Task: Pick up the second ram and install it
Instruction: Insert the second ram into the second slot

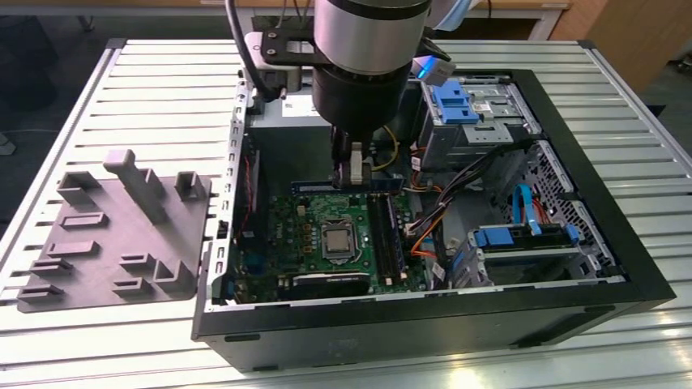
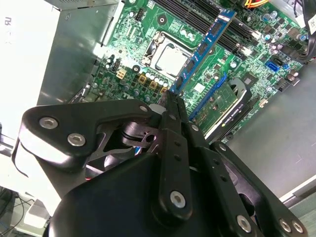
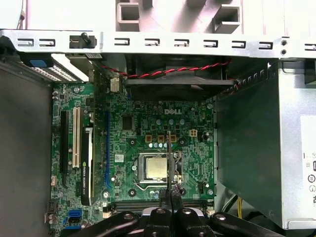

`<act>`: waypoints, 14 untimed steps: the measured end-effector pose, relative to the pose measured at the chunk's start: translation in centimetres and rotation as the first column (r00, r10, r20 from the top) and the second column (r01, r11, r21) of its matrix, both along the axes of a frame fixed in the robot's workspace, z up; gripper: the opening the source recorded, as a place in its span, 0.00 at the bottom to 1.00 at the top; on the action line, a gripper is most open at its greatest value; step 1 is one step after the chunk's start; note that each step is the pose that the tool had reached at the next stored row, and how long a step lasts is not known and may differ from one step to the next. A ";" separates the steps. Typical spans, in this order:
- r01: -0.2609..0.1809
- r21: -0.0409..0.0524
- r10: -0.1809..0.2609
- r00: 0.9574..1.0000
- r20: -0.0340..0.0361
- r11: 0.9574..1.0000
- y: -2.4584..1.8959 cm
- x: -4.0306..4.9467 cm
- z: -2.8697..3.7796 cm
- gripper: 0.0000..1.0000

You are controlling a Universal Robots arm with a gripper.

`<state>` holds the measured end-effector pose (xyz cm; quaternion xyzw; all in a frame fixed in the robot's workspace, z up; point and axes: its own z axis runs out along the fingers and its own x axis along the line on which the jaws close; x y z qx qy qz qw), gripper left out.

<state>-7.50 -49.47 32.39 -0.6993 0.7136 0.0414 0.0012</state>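
Currently my gripper (image 1: 354,180) is closed on the second ram (image 2: 205,48), pinching its flat faces, probably to keep it edge-down. It hangs above the motherboard (image 3: 133,133), at 12 o'clock of the CPU socket (image 1: 339,241) in the exterior view.

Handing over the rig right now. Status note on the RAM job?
Gripper: shut on the second ram, a blue stick held near its middle.
Where: inside the open PC case, above the motherboard near the CPU socket.
Done: pickup.
Left: the stick is not seated in the memory slots.
The grey tray sits to the exterior view's left of the case.
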 end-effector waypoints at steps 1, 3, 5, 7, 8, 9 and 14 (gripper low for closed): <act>0.000 0.000 0.000 1.000 0.000 1.000 0.00 0.00 0.00 0.12; 0.000 0.000 0.000 1.000 0.000 1.000 0.00 0.00 0.00 0.12; 0.000 0.000 0.000 1.000 0.000 1.000 0.00 0.01 0.00 0.12; 0.000 0.000 0.000 1.000 0.000 1.000 0.00 0.01 0.00 0.12; 0.000 0.000 0.000 1.000 0.000 1.000 0.00 0.01 0.00 0.12; 0.000 0.000 0.000 1.000 0.000 1.000 0.00 0.01 0.00 0.12; 0.038 0.000 -0.038 0.999 0.000 0.999 0.00 0.02 -0.04 0.12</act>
